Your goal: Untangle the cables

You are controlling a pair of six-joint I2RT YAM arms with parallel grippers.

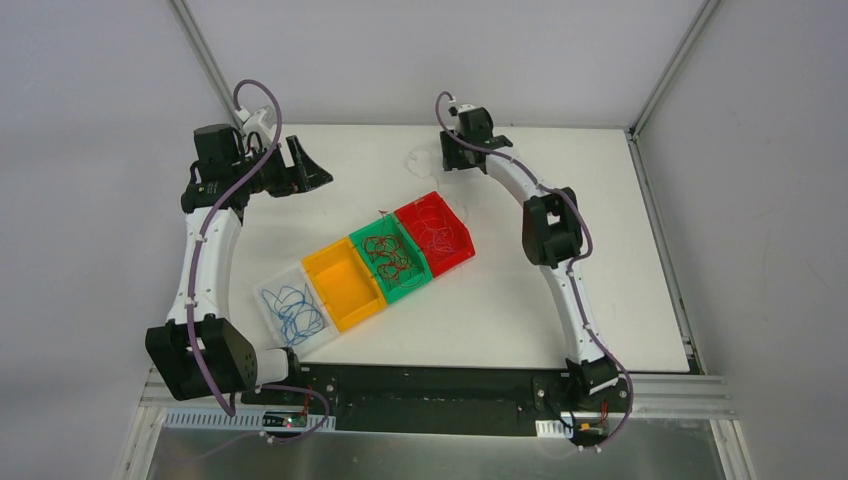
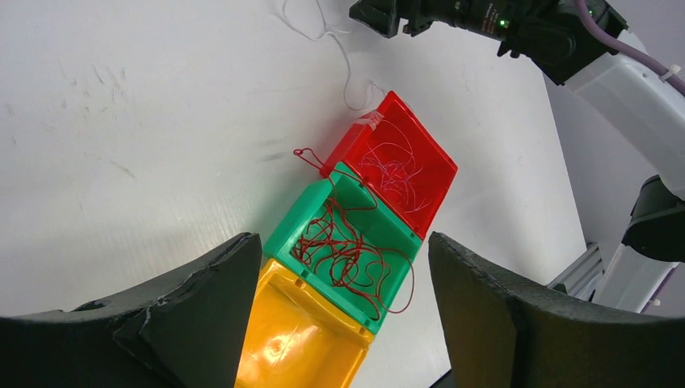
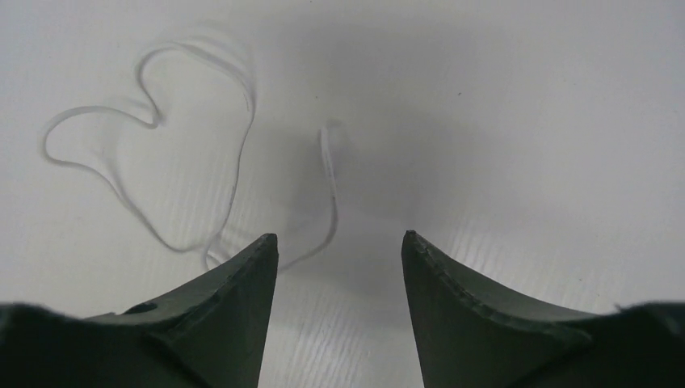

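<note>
The cables lie sorted by colour: blue ones (image 1: 291,309) in a clear bin, dark red-brown ones (image 2: 343,246) in a green bin (image 2: 283,236), thin pale ones (image 2: 393,166) in a red bin (image 2: 432,174). A white cable (image 3: 234,105) curls loose on the table at the back (image 1: 420,160). My right gripper (image 3: 339,237) is open just above the table, and the white cable passes by its left fingertip (image 3: 260,250) with its end between the fingers. My left gripper (image 2: 346,238) hovers open over the table behind the bins, holding nothing.
A yellow bin (image 1: 343,283) holds no cable and stands between the clear bin (image 1: 268,292) and the green one, all four in a diagonal row. A red loop (image 2: 303,153) pokes out over the table beside the green and red bins. The right arm (image 2: 485,20) is close to the white cable.
</note>
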